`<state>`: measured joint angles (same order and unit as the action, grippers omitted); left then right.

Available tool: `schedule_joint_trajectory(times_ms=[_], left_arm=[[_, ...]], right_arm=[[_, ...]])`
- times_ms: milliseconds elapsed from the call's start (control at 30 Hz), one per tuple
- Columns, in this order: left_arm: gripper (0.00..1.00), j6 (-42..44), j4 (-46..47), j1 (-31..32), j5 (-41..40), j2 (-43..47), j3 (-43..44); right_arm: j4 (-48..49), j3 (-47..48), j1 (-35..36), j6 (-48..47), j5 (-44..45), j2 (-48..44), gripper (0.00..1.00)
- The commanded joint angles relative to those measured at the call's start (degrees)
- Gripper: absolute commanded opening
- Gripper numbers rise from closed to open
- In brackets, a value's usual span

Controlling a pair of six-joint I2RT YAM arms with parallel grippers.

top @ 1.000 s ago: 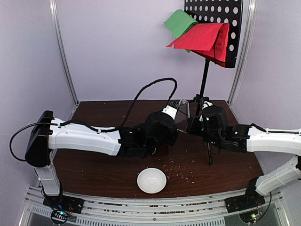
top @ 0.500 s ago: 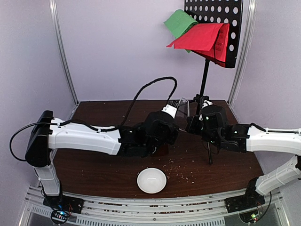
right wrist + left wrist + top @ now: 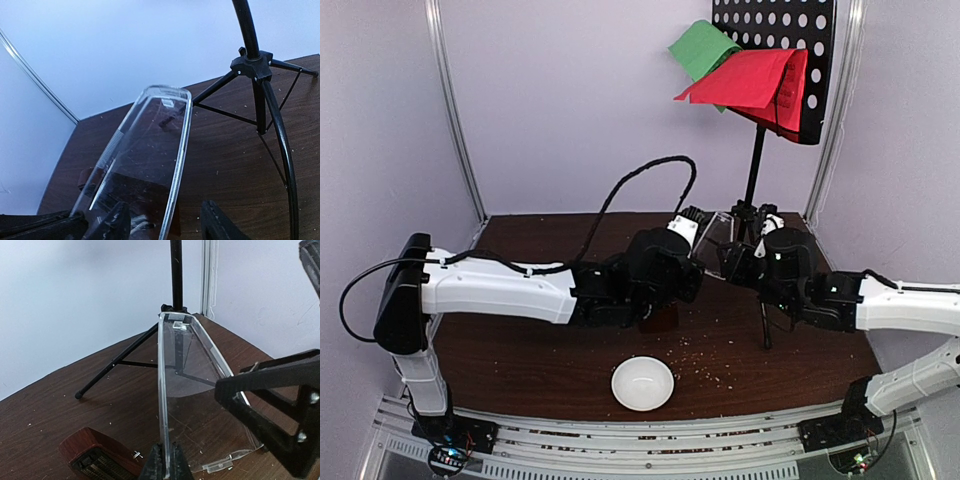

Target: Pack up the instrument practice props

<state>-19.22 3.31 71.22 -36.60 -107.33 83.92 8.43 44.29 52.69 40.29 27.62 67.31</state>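
Note:
My left gripper (image 3: 166, 465) is shut on one edge of the clear plastic cover (image 3: 200, 390), which hangs tilted above the table. The dark red-brown metronome (image 3: 95, 455) sits on the table just below and to the left. My right gripper (image 3: 167, 217) is open, with its fingers on either side of the cover's (image 3: 145, 145) other edge and not touching it. The black music stand (image 3: 790, 60) rises at the back right, its tripod (image 3: 257, 75) right behind the cover. A green sheet (image 3: 700, 45) and a red sheet (image 3: 750, 78) rest on its desk.
A small white bowl (image 3: 642, 384) sits near the table's front edge. Crumbs lie scattered on the brown tabletop (image 3: 520, 350). A tripod leg (image 3: 766, 330) reaches forward beside my right arm. Metal frame posts stand at the back corners.
My right gripper has opened and let go of the clear cover, and its arm has shifted slightly right. The left gripper has closed on the cover's edge and now holds it alone.

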Motion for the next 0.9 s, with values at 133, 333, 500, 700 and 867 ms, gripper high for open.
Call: schedule_joint_trajectory(times_ms=[133,333,500,700,867], left_arm=[[0.0,-4.9,3.5,-2.7,9.3,5.0,-2.5],[0.0,-8.1,15.1,-6.0,22.0,12.7,-13.3],[0.0,-15.9,26.9,-10.8,37.1,17.1,-22.2],[0.0,-18.1,35.6,-12.1,45.4,19.6,-26.1],[0.0,-19.2,38.9,-12.2,53.6,19.0,-24.9]], right_arm=[[7.5,-5.8,-0.2,-3.7,-2.3,-11.7,0.76],[13.6,-8.6,-5.9,-2.7,-16.2,-18.0,0.82],[23.8,-10.9,-12.1,0.2,-30.4,-20.1,0.94],[43.0,-13.3,-14.7,7.0,-45.6,-15.9,0.98],[49.7,-10.0,-13.7,8.1,-54.3,-10.0,0.97]])
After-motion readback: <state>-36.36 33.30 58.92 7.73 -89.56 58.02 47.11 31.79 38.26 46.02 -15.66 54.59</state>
